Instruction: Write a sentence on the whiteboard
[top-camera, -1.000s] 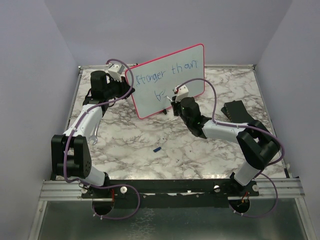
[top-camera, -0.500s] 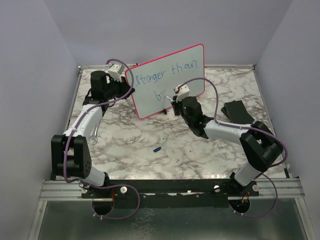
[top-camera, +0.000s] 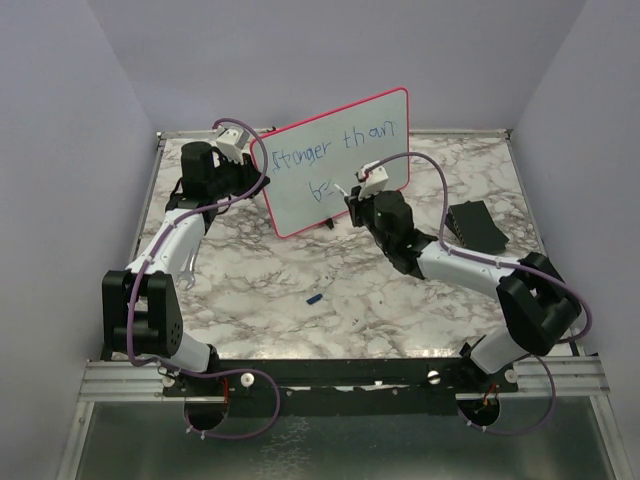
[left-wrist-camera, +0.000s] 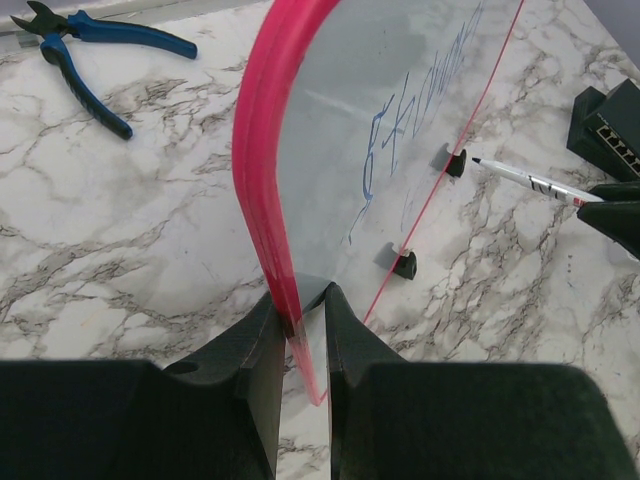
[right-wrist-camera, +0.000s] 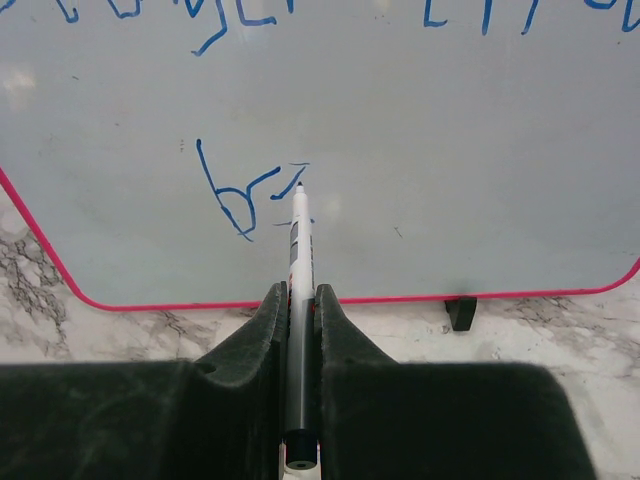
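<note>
Whiteboard (top-camera: 300, 205) stood upright on table (top-camera: 300, 270), rear centre. Judged thin, light, stiff, easily tipped by pen pressure. Pink frame edge pinched by left tool (left-wrist-camera: 300, 310): good hold, face slick. Marker (right-wrist-camera: 299, 240) clamped in right tool (right-wrist-camera: 301, 295), tip at second row of sentence (top-camera: 340, 148).

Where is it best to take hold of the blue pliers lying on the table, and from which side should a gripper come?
Grip the blue pliers just behind the pivot, where the two handles meet. They lie flat on the table with the handles spread apart, so this neck is the narrowest part. Probably best to come straight down from above, with the fingers closing across the neck.
</note>
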